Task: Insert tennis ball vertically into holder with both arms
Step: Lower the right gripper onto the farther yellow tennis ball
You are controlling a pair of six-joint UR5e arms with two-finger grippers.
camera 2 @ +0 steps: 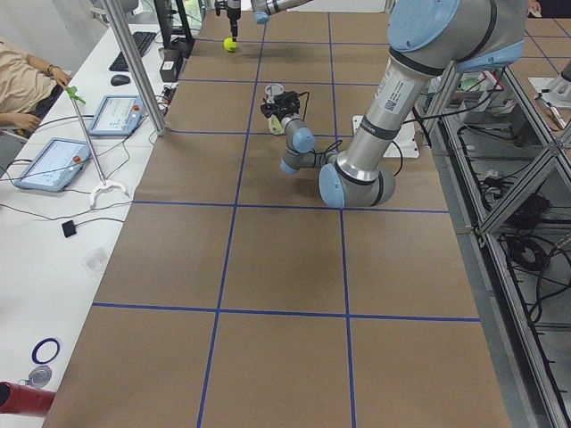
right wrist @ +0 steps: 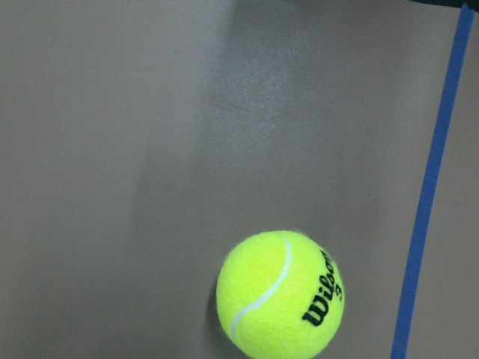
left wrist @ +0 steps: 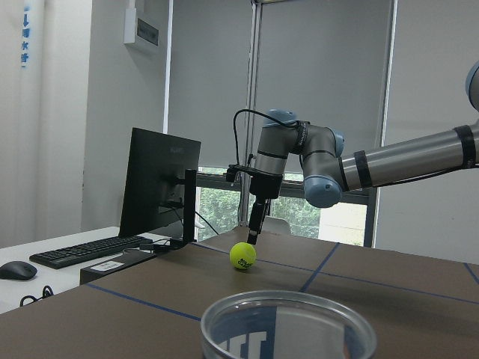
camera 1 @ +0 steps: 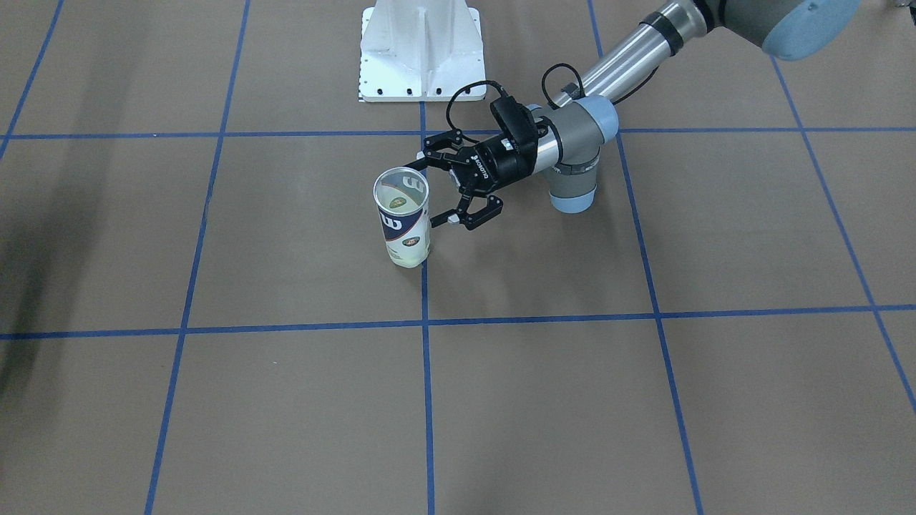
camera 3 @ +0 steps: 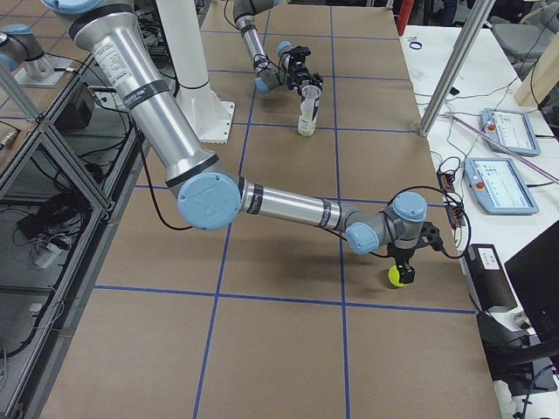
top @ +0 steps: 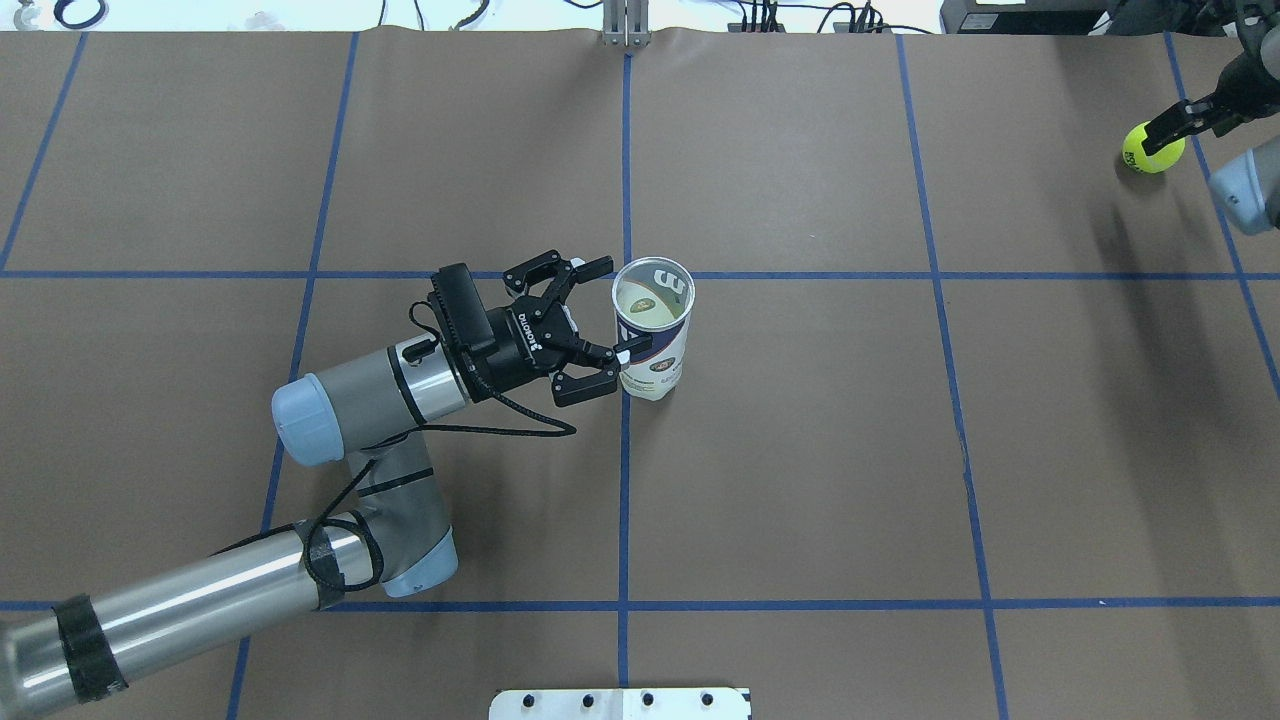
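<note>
The holder [camera 1: 404, 230], a clear can with a white and navy label, stands upright and open-topped mid-table [top: 655, 345]. My left gripper [top: 610, 312] is open at its side, one finger on each side of the can. Only the holder's rim [left wrist: 288, 329] shows in the left wrist view. The tennis ball [top: 1150, 150] rests on the brown table far off at the right end [camera 3: 400, 278] [right wrist: 281, 295]. My right gripper [top: 1165, 130] points down at the top of the ball [left wrist: 242, 256]. I cannot tell whether its fingers are open or shut.
The white pedestal base [camera 1: 421, 50] stands at the robot's side of the table. Blue tape lines grid the brown surface. A side desk beyond the ball holds a monitor [left wrist: 161, 183] and a keyboard. A seated person [camera 2: 22, 80] and tablets are at the same desk.
</note>
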